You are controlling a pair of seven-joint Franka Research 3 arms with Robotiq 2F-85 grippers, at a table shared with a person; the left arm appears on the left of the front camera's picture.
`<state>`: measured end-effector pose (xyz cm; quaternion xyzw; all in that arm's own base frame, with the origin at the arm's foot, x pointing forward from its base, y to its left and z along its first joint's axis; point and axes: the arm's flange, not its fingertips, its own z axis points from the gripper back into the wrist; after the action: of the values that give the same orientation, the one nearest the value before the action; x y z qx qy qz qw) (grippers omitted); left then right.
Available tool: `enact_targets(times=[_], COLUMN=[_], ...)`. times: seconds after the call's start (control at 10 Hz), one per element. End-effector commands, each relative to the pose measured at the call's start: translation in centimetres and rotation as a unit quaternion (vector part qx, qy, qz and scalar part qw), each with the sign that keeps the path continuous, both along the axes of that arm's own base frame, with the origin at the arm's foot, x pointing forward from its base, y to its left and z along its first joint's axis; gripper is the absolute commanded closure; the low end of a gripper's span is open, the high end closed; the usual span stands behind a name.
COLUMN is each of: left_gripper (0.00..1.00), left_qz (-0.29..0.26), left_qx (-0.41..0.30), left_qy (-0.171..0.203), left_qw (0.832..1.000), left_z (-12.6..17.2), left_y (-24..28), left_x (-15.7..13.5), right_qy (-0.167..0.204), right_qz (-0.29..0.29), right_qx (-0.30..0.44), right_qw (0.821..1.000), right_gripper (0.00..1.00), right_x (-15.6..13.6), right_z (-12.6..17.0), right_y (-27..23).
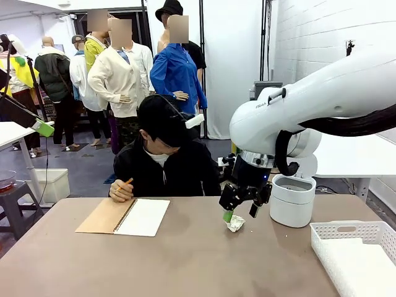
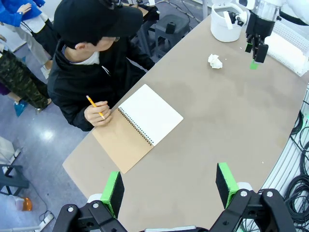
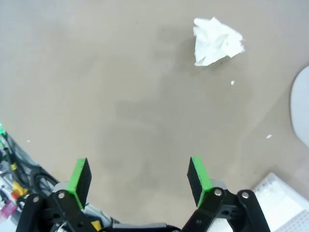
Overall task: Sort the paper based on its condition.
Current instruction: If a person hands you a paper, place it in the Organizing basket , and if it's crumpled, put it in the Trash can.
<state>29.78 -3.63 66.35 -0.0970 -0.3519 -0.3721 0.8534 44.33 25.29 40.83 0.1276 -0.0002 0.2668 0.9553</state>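
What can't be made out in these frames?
- White bin contents: in the front view its own wall hides the inside; in the left wrist view it is too small to tell.
- White basket: cut off by the right and bottom edges of the front view; whatever lies inside is white on white.
- Notebook page: any writing is too small to see in the front and left wrist views.

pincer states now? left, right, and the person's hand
Left pincer: open, empty.
Right pincer: open, empty; paper ball lies ungripped on the table.
Person's hand: holding a pencil.

Left pincer (image 2: pixel 170 186), right pincer (image 3: pixel 140 174): jaws apart
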Motion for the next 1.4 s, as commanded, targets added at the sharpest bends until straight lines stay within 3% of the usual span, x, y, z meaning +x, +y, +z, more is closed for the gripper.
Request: enact_targets(times=[0.0, 0.2, 0.4, 0.9, 1.3], left_gripper=[0.0, 0.0, 0.0, 0.0, 0.0], left_qz=[0.002, 0.002, 0.002, 0.002, 0.002], left_qx=[-0.001, -0.001, -0.001, -0.001, -0.001], left_qy=[-0.002, -0.002, -0.002, -0.002, -0.002], left_qw=[1.0, 1.0, 1.0, 1.0, 1.0], left_z=[0.0, 0.0, 0.0, 0.0, 0.0], left_y=[0.1, 0.1, 0.1, 0.1, 0.1], left_x=[0.0, 0.0, 0.0, 0.0, 0.0], right_qy=[0.005, 0.001, -0.028, -0.079, -0.088], right_qz=[0.006, 0.001, 0.025, 0.05, 0.062], right_qx=[-0.012, -0.025, -0.049, -0.105, -0.098], right_qw=[1.0, 1.0, 0.998, 0.99, 0.989], right_gripper=[0.0, 0.0, 0.0, 0.0, 0.0], right_x=[1.6, 2.6, 4.4, 9.2, 11.8], right_z=[-1.7, -3.8, -6.2, -8.2, -9.3], right_y=[0.4, 0.4, 1.8, 4.6, 5.2])
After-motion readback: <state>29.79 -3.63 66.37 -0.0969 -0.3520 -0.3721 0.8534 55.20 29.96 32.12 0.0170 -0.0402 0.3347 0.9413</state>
